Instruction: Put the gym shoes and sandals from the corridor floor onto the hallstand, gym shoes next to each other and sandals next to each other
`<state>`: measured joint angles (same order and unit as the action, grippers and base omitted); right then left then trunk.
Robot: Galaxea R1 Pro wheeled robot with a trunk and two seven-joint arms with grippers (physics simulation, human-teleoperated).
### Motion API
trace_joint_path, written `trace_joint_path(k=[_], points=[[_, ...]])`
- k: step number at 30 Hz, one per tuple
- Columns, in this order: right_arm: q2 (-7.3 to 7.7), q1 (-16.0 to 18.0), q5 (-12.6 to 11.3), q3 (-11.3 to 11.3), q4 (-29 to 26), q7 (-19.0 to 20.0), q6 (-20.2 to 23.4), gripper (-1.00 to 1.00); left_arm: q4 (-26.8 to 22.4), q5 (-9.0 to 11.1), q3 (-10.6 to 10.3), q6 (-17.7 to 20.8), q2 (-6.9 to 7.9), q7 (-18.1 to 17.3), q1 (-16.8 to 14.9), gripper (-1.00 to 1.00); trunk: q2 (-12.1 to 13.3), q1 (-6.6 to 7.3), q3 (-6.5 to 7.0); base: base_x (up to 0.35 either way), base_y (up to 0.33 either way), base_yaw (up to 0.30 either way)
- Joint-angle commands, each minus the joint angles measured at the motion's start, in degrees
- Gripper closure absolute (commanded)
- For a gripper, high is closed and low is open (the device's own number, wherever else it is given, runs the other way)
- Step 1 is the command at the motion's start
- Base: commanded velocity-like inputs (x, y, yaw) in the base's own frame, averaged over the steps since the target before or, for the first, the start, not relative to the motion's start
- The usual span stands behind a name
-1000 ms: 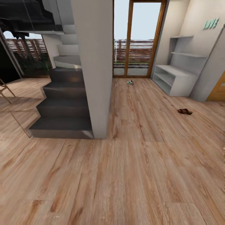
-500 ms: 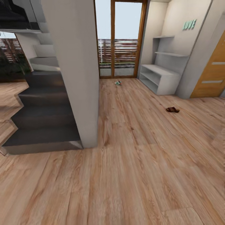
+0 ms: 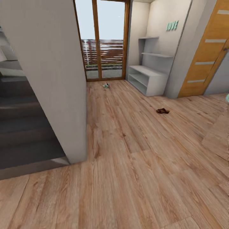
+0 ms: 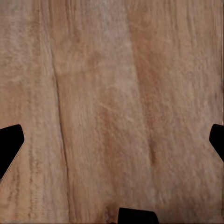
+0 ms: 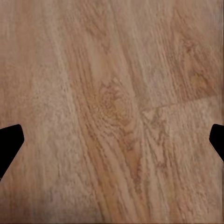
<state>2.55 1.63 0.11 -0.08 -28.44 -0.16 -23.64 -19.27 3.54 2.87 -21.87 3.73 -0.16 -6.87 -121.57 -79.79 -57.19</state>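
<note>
Head view gives us the widest look: the corridor floor (image 3: 127, 152), light brown wood-grain planks, runs from the near edge to a wood-framed glass door (image 3: 103, 41) at the far end. On the left we see a broad grey-white pillar (image 3: 47, 73) with dark stair steps (image 3: 22, 127) behind it, and on the right an orange wooden door (image 3: 203, 54) with pale strips. Against the far right wall stands the hallstand (image 3: 149, 79), a low white open-fronted unit with a flat top; its shelves look bare as far as we can tell. Two thin wall shelves (image 3: 157, 54) hang above it, under teal letters (image 3: 172, 25). One gym shoe (image 3: 106, 85), a small white and teal shape, lies on the floor just before the glass door, left of the hallstand. One sandal (image 3: 162, 111), dark brown, lies on the planks in front of the hallstand, well apart from the gym shoe. In the left wrist view the left end effector (image 4: 112, 144) has its dark fingertips spread to the frame's sides, released, with only planks between them. In the right wrist view the right end effector (image 5: 112, 142) is likewise spread wide over bare floor, grasping nothing.
</note>
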Motion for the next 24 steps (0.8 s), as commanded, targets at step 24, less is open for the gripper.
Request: trace_joint_path(k=[24], points=[[0.00,0.04,-0.02,-0.01,0.05,-0.02,-0.18,-1.00,0.02,0.41,-0.05,-0.19,0.05,-0.02,0.01,-1.00,-0.01,-0.03,-0.04,0.324,-0.065,-0.265]])
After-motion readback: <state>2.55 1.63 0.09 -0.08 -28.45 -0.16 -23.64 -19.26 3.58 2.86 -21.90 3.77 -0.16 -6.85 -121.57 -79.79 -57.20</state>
